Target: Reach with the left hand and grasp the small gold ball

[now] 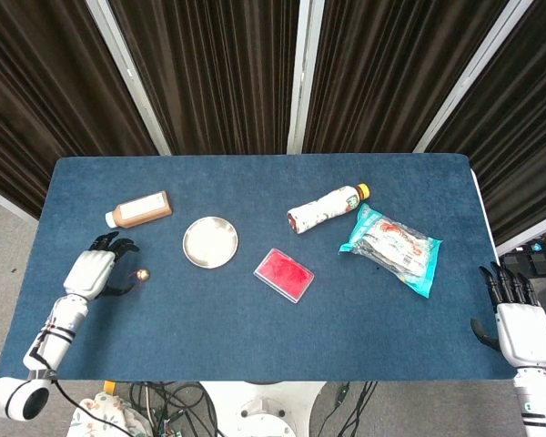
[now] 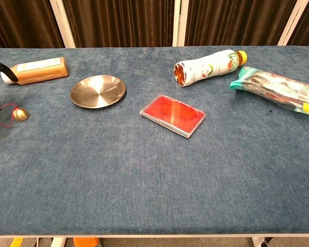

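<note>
1. The small gold ball, trailing a thin red cord loop, lay on the blue cloth-covered table near its left edge, in front of the brown bottle with the white cap and to the left of the round silver metal dish.
2. The left hand was over the table just beside the ball, on its outer side. Its fingers were spread apart and held nothing; no contact with the ball was visible.
3. The chest view showed only dark fingertips at the left margin, one close to the cord.
4. The right hand hung off the table's right corner, fingers extended and empty.
5. The flat red card in a clear case, the lying white printed bottle with the orange cap and the teal snack packet were well apart from the ball.
6. Assessment: the reach appeared nearly complete. The closing of the fingers round the ball remained outstanding, so the grasp was not yet made.
</note>
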